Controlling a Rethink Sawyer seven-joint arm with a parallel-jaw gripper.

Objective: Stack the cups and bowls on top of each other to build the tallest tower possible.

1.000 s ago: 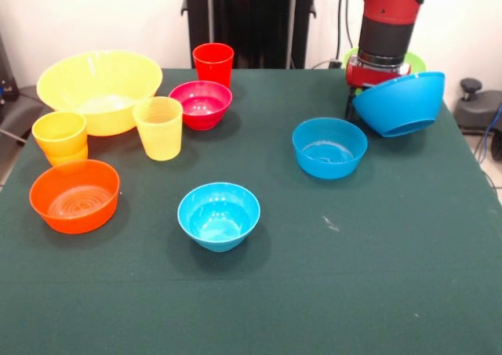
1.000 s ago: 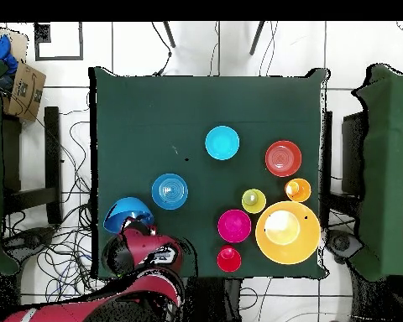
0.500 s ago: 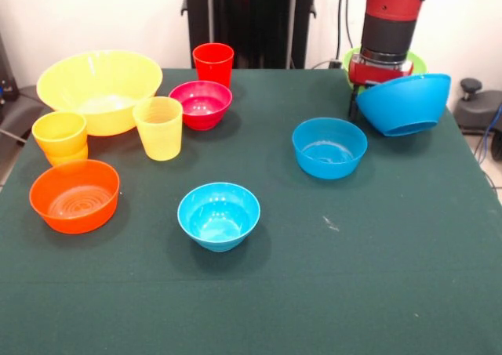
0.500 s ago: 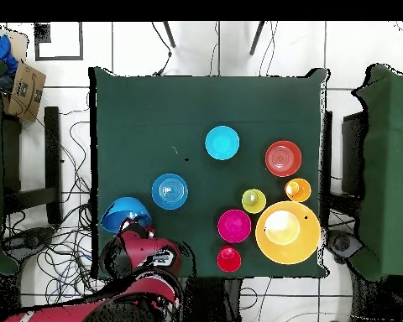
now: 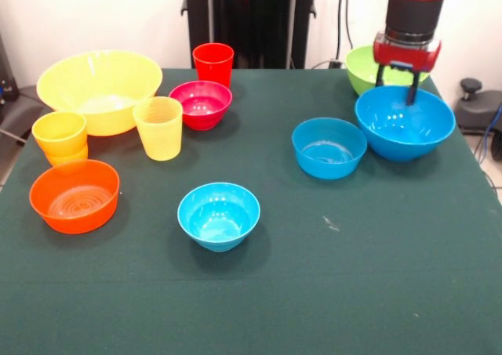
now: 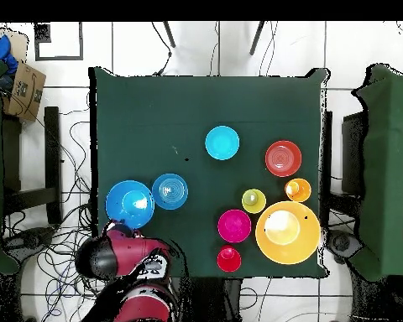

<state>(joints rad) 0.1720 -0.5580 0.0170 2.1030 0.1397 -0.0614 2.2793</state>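
The large blue bowl (image 5: 404,128) stands upright on the table at the right; it also shows in the overhead view (image 6: 129,204). My gripper (image 5: 395,87) hangs over its far rim, open, with one finger inside the bowl and one behind the rim. A lime green bowl (image 5: 369,67) sits behind it. A small blue bowl (image 5: 329,147) is just left of the large one. A light-blue bowl (image 5: 219,215) stands at mid table. The red cup (image 5: 213,63), yellow cup (image 5: 158,128) and orange-yellow cup (image 5: 60,135) stand at the left. The orange-yellow cup is two cups, one nested in the other.
The large yellow-orange bowl (image 5: 100,88), magenta bowl (image 5: 201,104) and shallow orange bowl (image 5: 74,196) crowd the left side with the cups. The green table (image 5: 353,292) ends just right of the large blue bowl. The arm (image 6: 125,256) hides the lime bowl from overhead.
The large blue bowl was tilted and held up at the gripper; now it sits level on the table, slightly forward. The gripper has risen and its fingers have spread.
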